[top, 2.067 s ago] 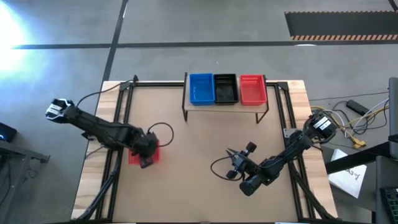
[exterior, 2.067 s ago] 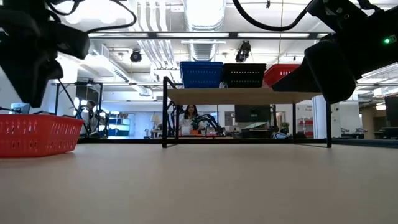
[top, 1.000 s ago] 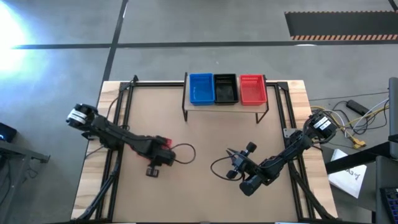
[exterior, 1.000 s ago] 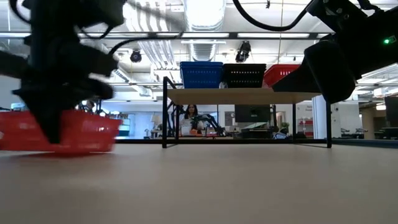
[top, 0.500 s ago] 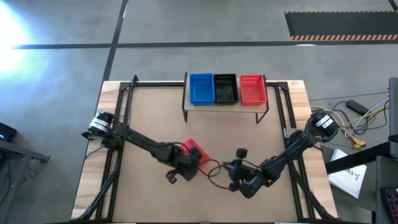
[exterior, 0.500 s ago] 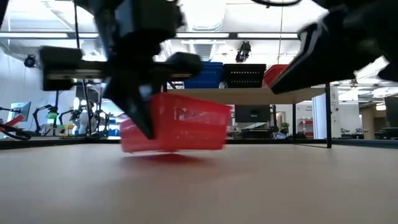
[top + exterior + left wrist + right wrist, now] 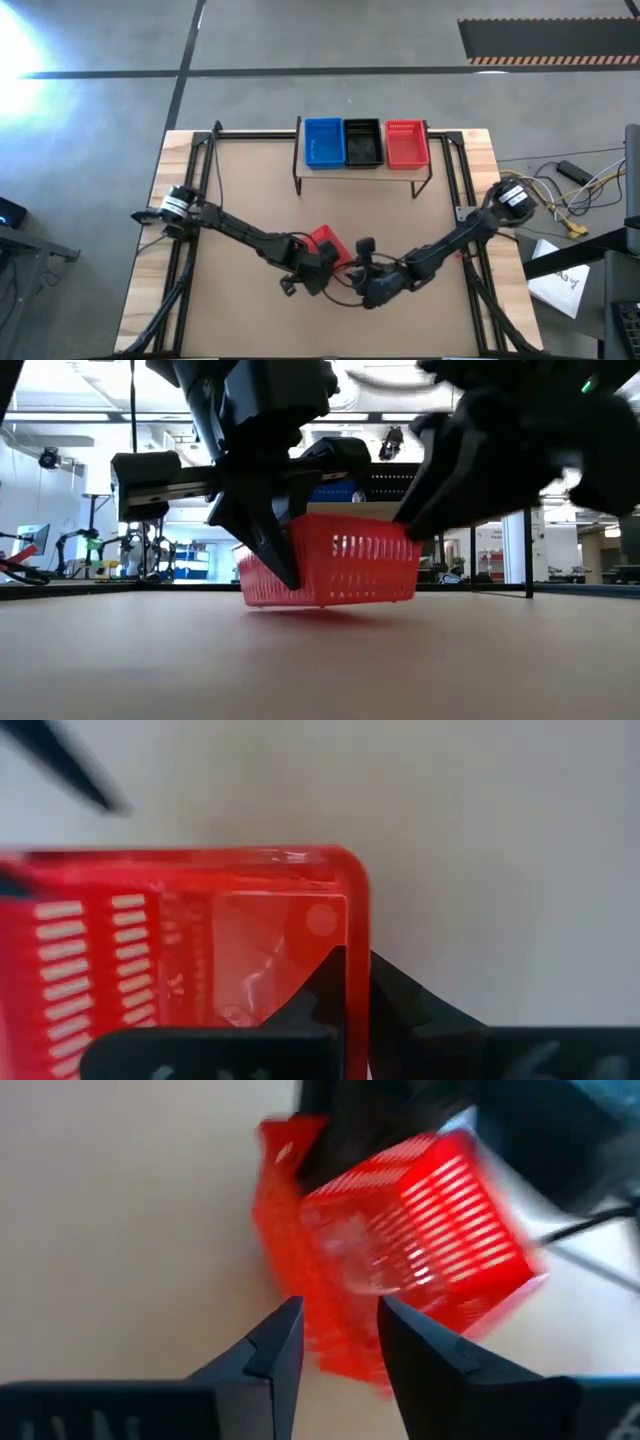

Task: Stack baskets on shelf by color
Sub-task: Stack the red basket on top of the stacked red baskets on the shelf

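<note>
1. The left gripper point(image 7: 350, 995) is clamped on the rim wall of a red mesh basket point(image 7: 190, 950) – one finger inside the wall, one outside
2. That basket sits mid-table, in front of the shelf point(image 7: 362, 168)
3. The right gripper point(image 7: 340, 1330) faces the same basket's end, fingers point(image 7: 275, 1342) parted, the basket wall just ahead of the gap – not gripped
4. No writing can be read on any basket
</note>
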